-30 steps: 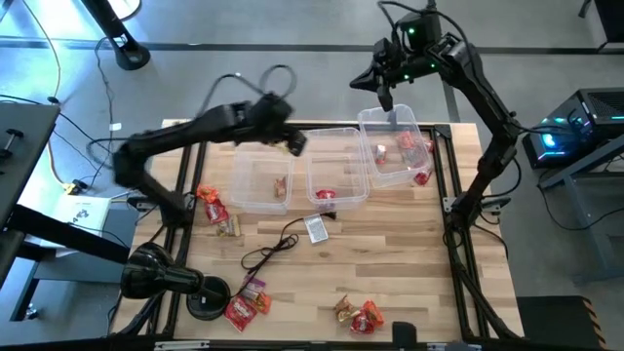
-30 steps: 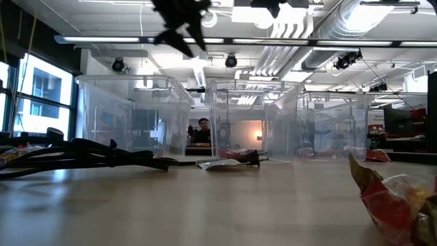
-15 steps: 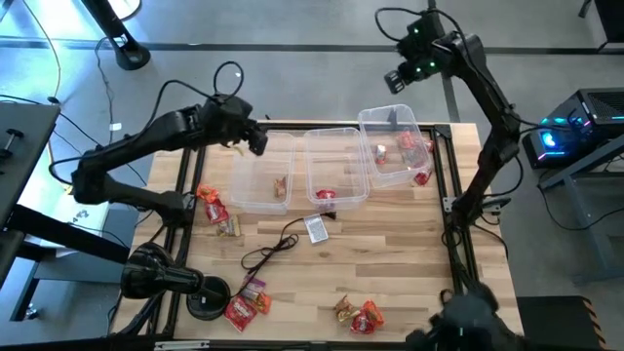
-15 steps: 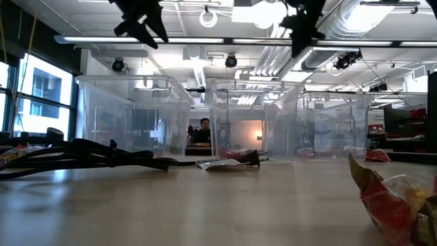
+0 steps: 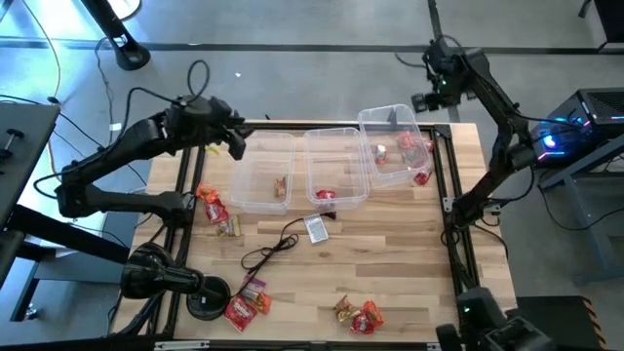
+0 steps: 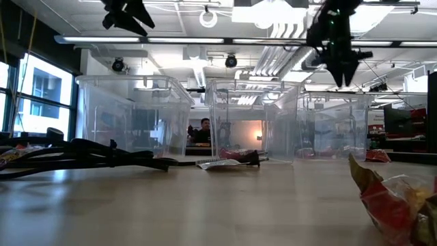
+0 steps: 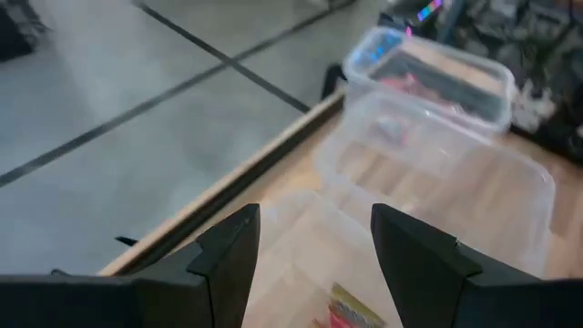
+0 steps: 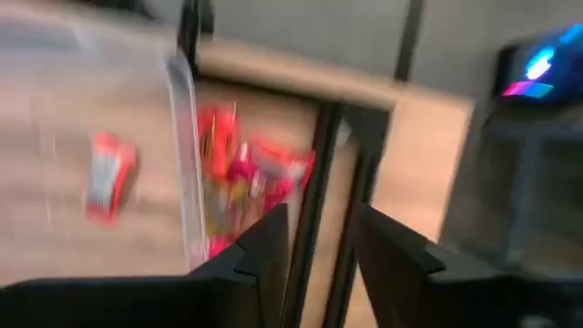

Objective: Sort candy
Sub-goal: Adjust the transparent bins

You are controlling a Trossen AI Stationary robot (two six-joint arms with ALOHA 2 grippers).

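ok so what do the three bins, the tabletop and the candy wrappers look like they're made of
The bins: clear, thin, glossy plastic; the wood shows straight through their walls. The tabletop: pale wood in glued strips, butcher-block style with a matte finish; parallel seams and grain are visible. The candy wrappers: probably shiny foil or plastic film, judging by their crinkled, bright red and gold surfaces.

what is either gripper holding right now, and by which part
Nothing. The left gripper and right gripper both show bare gaps between open fingers, no candy in either.
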